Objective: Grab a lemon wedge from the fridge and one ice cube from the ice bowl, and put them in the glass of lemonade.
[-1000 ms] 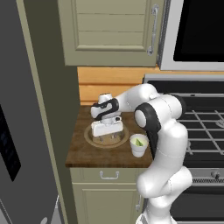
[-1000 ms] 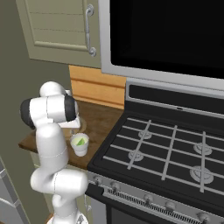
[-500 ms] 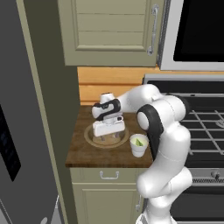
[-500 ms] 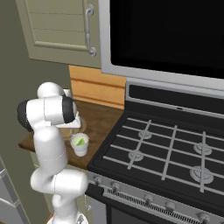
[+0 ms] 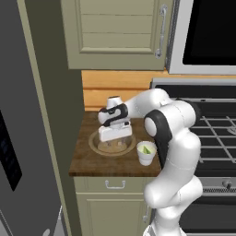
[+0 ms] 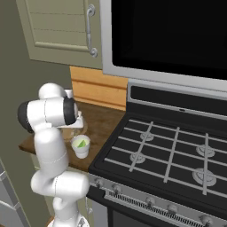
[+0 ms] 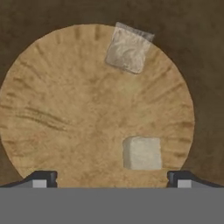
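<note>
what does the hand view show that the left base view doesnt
The hand view looks straight down into the ice bowl and resolves two ice cubes: one near the rim, one between the spread fingertips. The gripper is open and holds nothing. The left base view adds the surroundings: the glass of lemonade beside the bowl, the fridge, the cabinet and the stove. Both show the bowl on the wooden counter with the gripper above it.

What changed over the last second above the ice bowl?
The gripper has risen slightly away from the ice bowl, jaws open and empty. The two ice cubes in the bowl and the glass of lemonade stayed put.
</note>
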